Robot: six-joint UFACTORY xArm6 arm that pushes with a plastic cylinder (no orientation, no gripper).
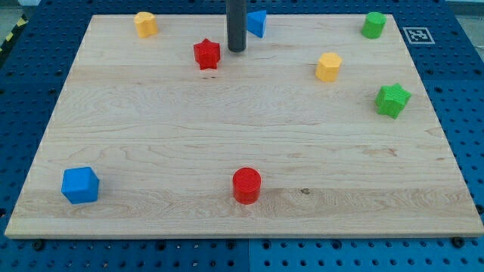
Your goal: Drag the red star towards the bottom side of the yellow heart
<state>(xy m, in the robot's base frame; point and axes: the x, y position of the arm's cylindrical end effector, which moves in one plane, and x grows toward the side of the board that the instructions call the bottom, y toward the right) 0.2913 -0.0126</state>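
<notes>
Toward the top of the wooden board (151,136), red star (206,54) lying flat and untouched, with my tip (237,50) planted just right of the star, a narrow gap between them. Bare rod only: nothing clasped, nothing carried, no jaws to close. Stationed on that side, by the look of it, to shove the star leftward toward the yellow block (146,23) up and left of the star. Probably the heart, that one, though shape hard to confirm at this size. Blue triangle (257,23) up and right of the star, just beyond the rod. Second yellow block (328,66) well right of the star; green block (373,24) and green star (392,100) farther right again. Red cylinder (246,185) far below the star, blue cube (80,185) far below and left. No containers anywhere on the board, nothing sitting inside anything.
</notes>
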